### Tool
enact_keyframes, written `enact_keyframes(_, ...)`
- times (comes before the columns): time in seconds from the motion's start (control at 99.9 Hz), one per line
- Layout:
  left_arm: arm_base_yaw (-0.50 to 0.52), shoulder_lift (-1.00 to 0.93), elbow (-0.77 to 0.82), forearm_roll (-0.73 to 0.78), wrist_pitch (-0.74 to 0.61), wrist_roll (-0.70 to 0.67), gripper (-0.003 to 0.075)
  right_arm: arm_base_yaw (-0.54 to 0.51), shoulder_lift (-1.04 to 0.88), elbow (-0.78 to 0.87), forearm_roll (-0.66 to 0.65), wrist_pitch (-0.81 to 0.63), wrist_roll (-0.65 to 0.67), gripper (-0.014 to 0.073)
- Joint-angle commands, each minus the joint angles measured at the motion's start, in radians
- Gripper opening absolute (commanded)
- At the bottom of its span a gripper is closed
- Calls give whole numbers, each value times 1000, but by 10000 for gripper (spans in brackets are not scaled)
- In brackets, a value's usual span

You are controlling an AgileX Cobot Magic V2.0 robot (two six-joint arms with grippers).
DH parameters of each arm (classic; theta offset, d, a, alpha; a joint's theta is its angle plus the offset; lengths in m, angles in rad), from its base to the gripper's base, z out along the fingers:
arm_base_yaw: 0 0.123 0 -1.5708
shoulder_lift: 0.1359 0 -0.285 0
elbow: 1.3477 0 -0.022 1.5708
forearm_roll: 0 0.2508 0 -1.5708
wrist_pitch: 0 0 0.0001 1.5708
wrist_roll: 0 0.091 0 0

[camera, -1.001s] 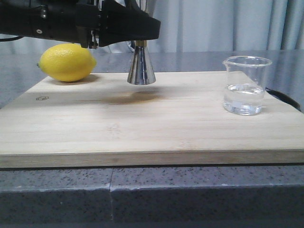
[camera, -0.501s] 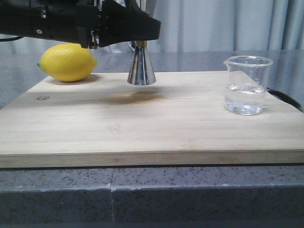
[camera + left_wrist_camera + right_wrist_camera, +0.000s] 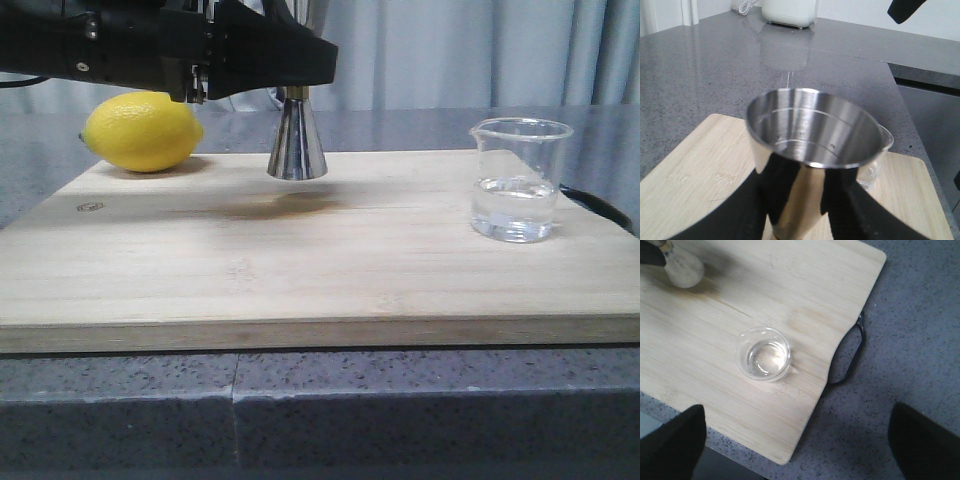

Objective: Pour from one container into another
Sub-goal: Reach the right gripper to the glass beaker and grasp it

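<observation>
One shiny steel hourglass jigger [image 3: 297, 140], clamped upright in the left gripper [image 3: 799, 210], hangs above the pale wooden board [image 3: 300, 260]. One clear glass beaker [image 3: 517, 180] of water stands at board's right; right gripper [image 3: 795, 440] spread wide above.

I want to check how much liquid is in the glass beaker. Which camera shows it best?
The front view: the glass beaker stands side-on, its liquid line visible. The right wrist view looks straight down into it, so depth is unreadable. The left wrist view shows only part of its rim and side behind the steel jigger.
</observation>
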Motion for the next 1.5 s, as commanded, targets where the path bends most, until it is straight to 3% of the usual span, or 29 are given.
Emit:
enact_keyframes(0.0, -5, -41, -29, -85, 103, -10, 239, 40, -11, 8, -40, -89, 5, 648)
enact_keyframes(0.23, -5, -41, -29, -85, 103, -10, 239, 78, -75, 184, -40, -390, 5, 647)
enact_keyframes(0.661, -5, -41, -29, -85, 103, -10, 238, 82, -265, 744, 87, -1123, -4, 647)
enact_keyframes(0.891, -5, -41, -29, -85, 103, -10, 238, 169, -245, 949, 106, -1505, -2, 647)
enact_keyframes(1.492, -5, -41, -29, -85, 103, -10, 238, 188, 107, 1009, 106, -1976, -1, 647)
